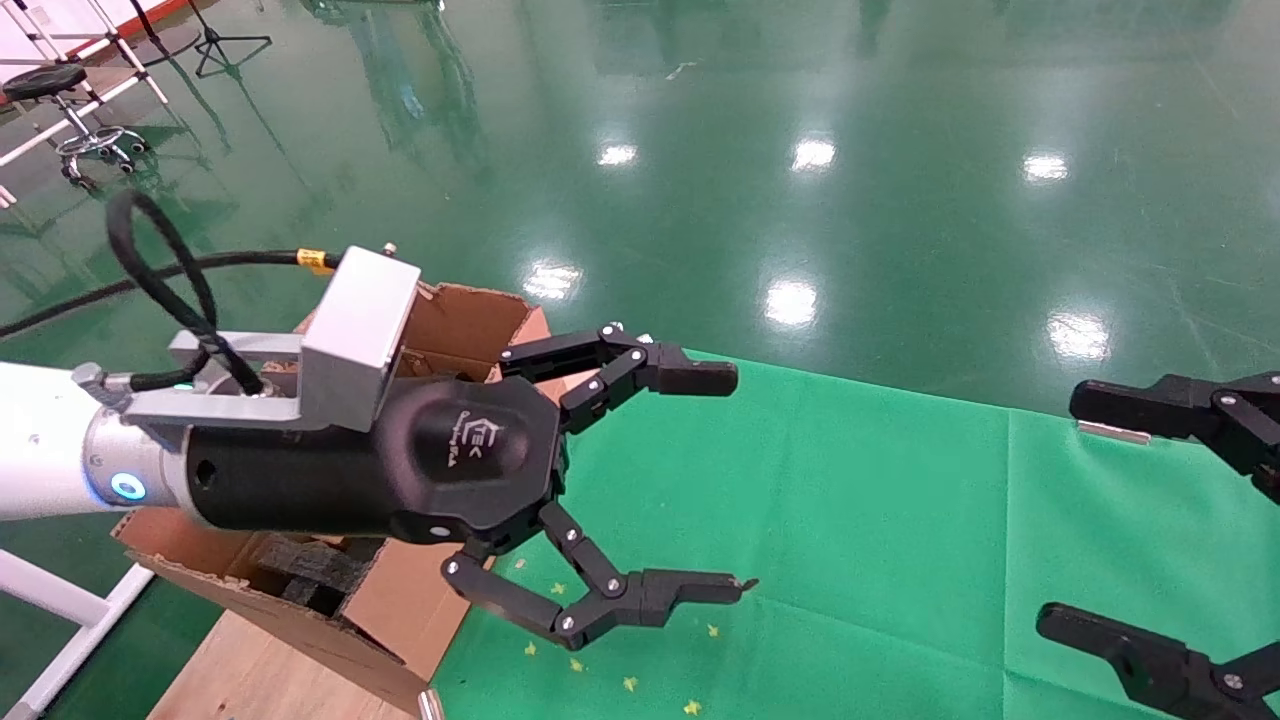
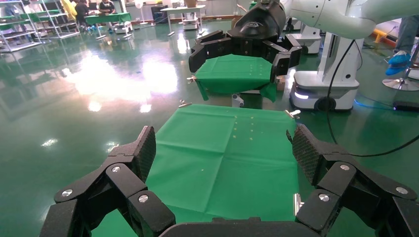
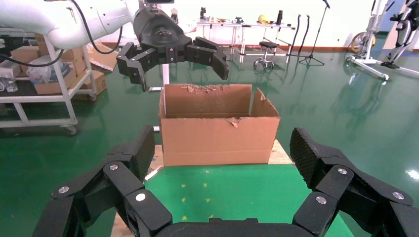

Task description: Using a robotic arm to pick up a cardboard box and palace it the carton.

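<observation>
The carton point(image 1: 470, 320) stands at the left end of the green-covered table point(image 1: 850, 520), its flaps torn and black foam point(image 1: 310, 570) inside; the right wrist view shows its long side point(image 3: 217, 138). My left gripper point(image 1: 735, 480) on the white robotic arm point(image 1: 40, 450) hangs open and empty just above the carton's rim, pointing right point(image 3: 178, 71). Its own view point(image 2: 222, 143) shows only bare green cloth between the fingers. My right gripper point(image 1: 1060, 510) waits open and empty at the right edge point(image 3: 222, 143). The cardboard box is in view.
A wooden board point(image 1: 260, 670) lies under the carton. Small yellow marks point(image 1: 630, 683) dot the cloth. Glossy green floor surrounds the table. A stool point(image 1: 60, 90) stands far left. A shelf cart with boxes point(image 3: 44, 74) is behind the carton.
</observation>
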You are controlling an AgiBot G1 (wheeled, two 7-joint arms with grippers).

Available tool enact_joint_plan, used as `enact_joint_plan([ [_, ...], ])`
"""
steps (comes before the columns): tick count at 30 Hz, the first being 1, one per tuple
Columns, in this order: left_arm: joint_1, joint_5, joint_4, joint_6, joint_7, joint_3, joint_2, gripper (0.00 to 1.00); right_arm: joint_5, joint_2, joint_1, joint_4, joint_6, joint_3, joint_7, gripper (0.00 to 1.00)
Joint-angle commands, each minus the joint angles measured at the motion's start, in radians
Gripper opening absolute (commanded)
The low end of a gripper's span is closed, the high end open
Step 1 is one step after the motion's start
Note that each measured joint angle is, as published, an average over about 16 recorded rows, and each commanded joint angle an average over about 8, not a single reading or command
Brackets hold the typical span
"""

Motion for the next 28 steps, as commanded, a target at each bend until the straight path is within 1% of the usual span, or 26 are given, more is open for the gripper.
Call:
enact_joint_plan([
  [1,0.0,0.0,0.0,0.0,0.0,0.0,0.0,1.0,0.0,0.0,0.0,0.0,0.0,0.0,0.0,1.0],
  [28,0.0,0.0,0.0,0.0,0.0,0.0,0.0,1.0,0.0,0.0,0.0,0.0,0.0,0.0,0.0,1.0],
])
